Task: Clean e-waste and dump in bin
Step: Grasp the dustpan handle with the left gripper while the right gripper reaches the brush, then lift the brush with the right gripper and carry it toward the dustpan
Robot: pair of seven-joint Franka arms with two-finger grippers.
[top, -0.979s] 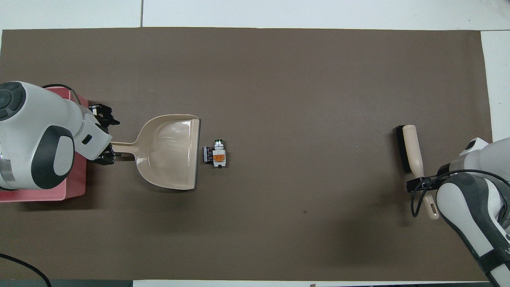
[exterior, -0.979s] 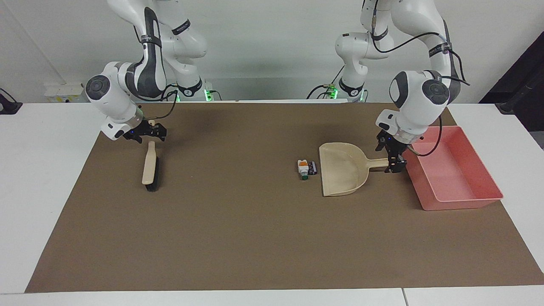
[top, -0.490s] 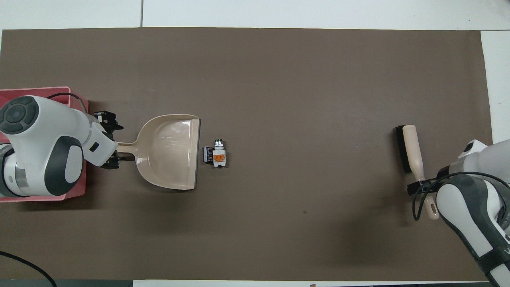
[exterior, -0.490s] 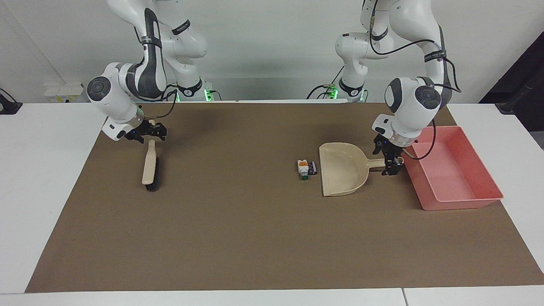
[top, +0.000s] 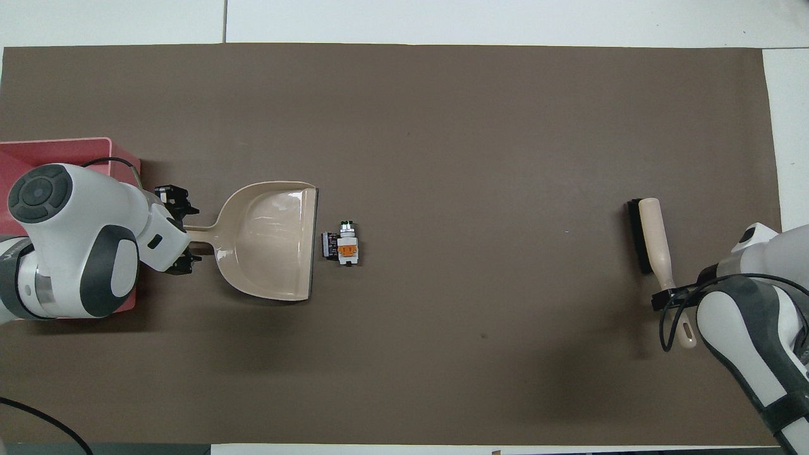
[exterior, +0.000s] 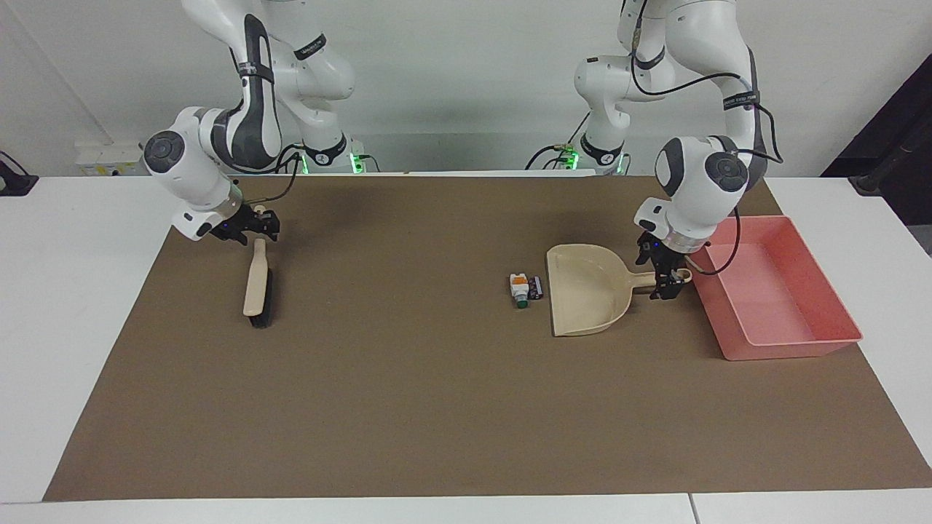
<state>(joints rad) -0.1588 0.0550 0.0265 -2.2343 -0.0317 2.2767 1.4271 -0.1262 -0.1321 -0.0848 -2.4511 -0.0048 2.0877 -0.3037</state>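
Observation:
The e-waste (exterior: 521, 288) is a tiny white piece with orange and green marks and a black block (exterior: 537, 286), lying on the brown mat just off the lip of the beige dustpan (exterior: 586, 291). It also shows in the overhead view (top: 344, 243), beside the dustpan (top: 272, 243). My left gripper (exterior: 660, 271) is open, with its fingers astride the dustpan's handle, low over the mat (top: 179, 232). The pink bin (exterior: 794, 348) stands right beside it at the left arm's end (top: 63, 151). My right gripper (exterior: 256, 227) is open over the handle end of a brush (exterior: 256, 285).
The brush (top: 651, 243) has a beige handle and black bristles and lies flat at the right arm's end of the mat. The brown mat (exterior: 408, 393) covers most of the white table.
My left gripper has slid a little along the dustpan's handle toward the pan. My right gripper has shifted slightly over the brush's handle end. The dustpan, brush and e-waste have not moved.

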